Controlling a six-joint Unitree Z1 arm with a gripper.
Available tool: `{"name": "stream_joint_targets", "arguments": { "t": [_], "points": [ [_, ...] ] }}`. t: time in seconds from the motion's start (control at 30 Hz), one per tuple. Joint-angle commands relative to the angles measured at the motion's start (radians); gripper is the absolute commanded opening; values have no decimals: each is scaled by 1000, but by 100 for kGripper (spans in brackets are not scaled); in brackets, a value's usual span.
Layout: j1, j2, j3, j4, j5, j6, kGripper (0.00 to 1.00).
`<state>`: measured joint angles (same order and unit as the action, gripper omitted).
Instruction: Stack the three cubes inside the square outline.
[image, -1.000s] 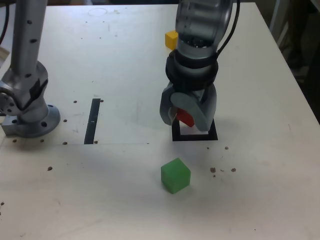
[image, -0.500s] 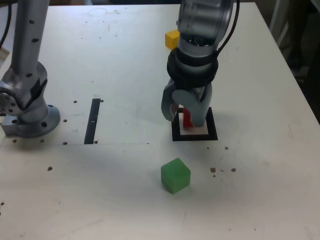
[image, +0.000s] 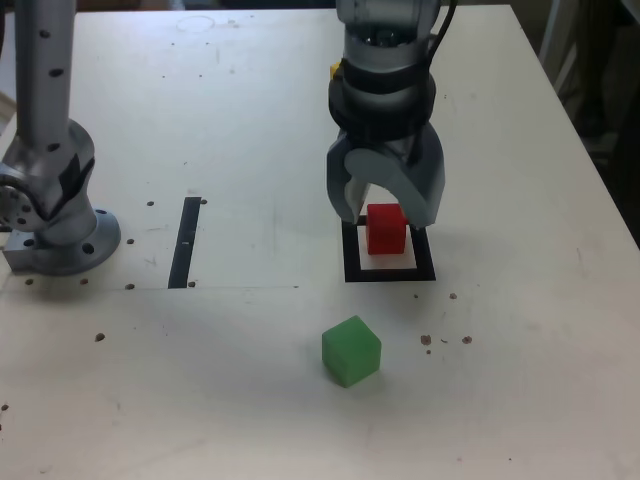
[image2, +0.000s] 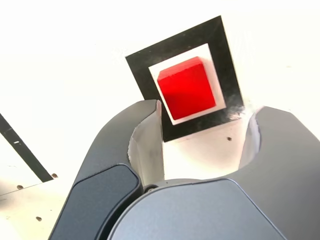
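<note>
Exterior view: open, empty pincer (image: 386, 212) hangs over red cube (image: 386, 229) at centre; green cube (image: 351, 351) lies lower centre.

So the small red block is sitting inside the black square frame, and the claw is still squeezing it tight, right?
Not quite. The small red block does sit inside the black square frame, but the claw is not squeezing it: the jaws stand open above the block, clear of its sides. The wrist view shows this best, with the block untouched inside the frame.

place: robot lab | evidence: arm base (image: 60, 235) bolted to drilled white table (image: 250, 120)
</note>
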<state>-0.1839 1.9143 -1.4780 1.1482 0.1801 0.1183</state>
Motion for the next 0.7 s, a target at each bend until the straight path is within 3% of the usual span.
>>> {"name": "stream_joint_targets", "arguments": {
  "t": [0.0,0.33,0.67],
  "points": [
    [6,-31,-5,19,1,1,100],
    [157,-81,-52,135,15,47,100],
    [392,-46,-140,170,46,200,100]
  ]
}}
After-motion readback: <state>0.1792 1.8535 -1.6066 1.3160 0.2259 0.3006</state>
